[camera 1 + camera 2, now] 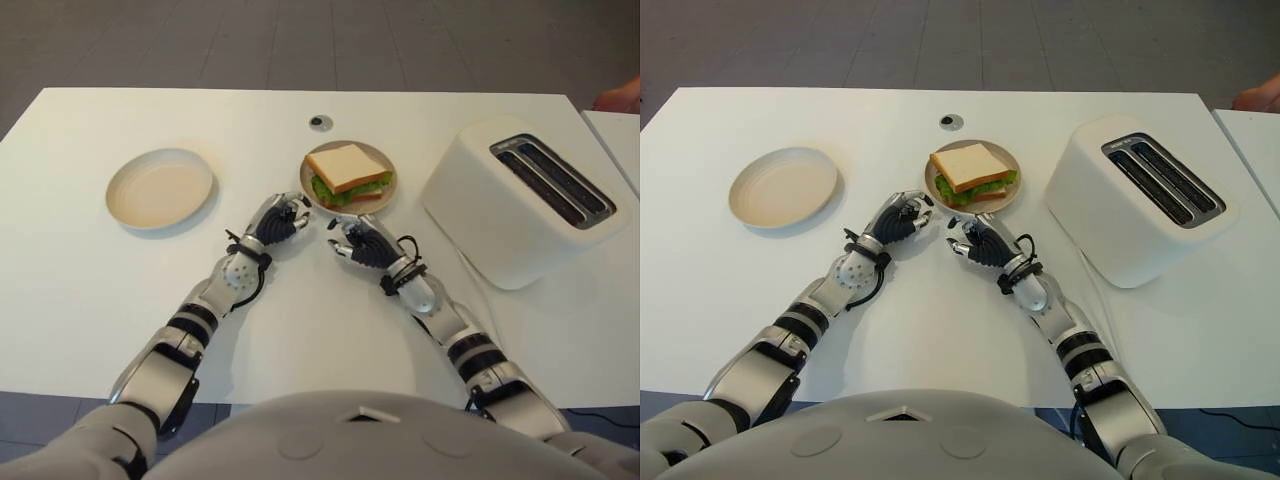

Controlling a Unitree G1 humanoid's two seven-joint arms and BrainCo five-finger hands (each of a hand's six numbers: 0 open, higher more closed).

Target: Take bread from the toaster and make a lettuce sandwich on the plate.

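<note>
You have one white tabletop (90,290) carrying everything, and a second white surface (615,130) just beside its far right corner.

The biggest thing on it is the one toaster (500,205), standing on your right. It has two long slots (552,180) on top, and both look dark inside.

You have two plates. The larger, cream one (160,188) lies on your left, well apart from the toaster, and is bare inside. The smaller plate (990,208) sits between the two, toward the far middle of the tabletop.

On that smaller plate lies the one sandwich (347,168). A slice of white bread is on top, green lettuce (345,192) pokes out at the near side, and the edge of a second slice shows under it. The sandwich covers most of its plate.

Your two robot hands are low over the tabletop, on the near side of the sandwich plate. The left robot hand (275,222) is just beside the plate's near left rim, with its fingers curled in on nothing. The right robot hand (362,243) is near the plate's front edge, also loosely curled and holding nothing. They are close together, fingertips turned toward each other, and they stand between you and the sandwich.

Smallest is one dark round fitting (320,122) set in the tabletop just behind the sandwich plate.
</note>
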